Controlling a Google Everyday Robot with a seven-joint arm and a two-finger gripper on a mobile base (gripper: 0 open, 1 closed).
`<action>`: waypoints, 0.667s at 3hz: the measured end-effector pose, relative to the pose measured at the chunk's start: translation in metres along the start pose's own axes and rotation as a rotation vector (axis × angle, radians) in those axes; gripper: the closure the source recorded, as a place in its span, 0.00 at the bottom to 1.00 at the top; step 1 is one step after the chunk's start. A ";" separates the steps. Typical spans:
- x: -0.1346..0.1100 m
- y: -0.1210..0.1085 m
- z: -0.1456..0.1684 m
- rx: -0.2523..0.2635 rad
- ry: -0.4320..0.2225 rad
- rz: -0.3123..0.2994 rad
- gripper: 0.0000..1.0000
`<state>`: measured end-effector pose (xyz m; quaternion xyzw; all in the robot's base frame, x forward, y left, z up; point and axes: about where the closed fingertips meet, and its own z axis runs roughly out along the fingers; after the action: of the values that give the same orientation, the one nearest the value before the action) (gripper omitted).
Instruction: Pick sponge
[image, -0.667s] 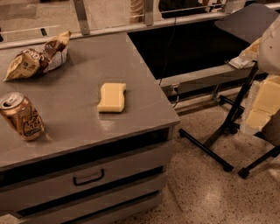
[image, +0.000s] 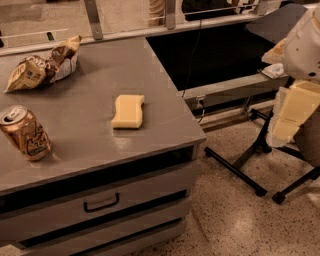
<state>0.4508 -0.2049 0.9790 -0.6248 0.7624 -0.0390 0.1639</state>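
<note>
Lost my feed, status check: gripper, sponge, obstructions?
Gripper right of the counter, over the floor. Sponge flat on counter, untouched. Can and snack bag well left, nothing between.

Probably a robot test lab or workshop, not a home. A plain grey cabinet (image: 150, 75) with drawers (image: 101, 203) is parked on a speckled terrazzo floor (image: 225, 225). Black stand legs (image: 235, 170) are spread out on the right. The gripper (image: 287, 120) is seen at the right edge, beyond the cabinet.

Sponge (image: 128, 111): 1 pale yellow foam block, rectangular, wavy pinched-in long sides. Lies flat on tabletop (image: 100, 65), near right edge. Gripper (image: 290, 117) off table at far right, well apart from sponge.
</note>
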 end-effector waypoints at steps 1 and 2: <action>-0.036 -0.013 0.015 -0.011 -0.031 -0.131 0.00; -0.086 -0.021 0.043 -0.054 -0.097 -0.260 0.00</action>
<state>0.4979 -0.1198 0.9614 -0.7237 0.6669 -0.0091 0.1771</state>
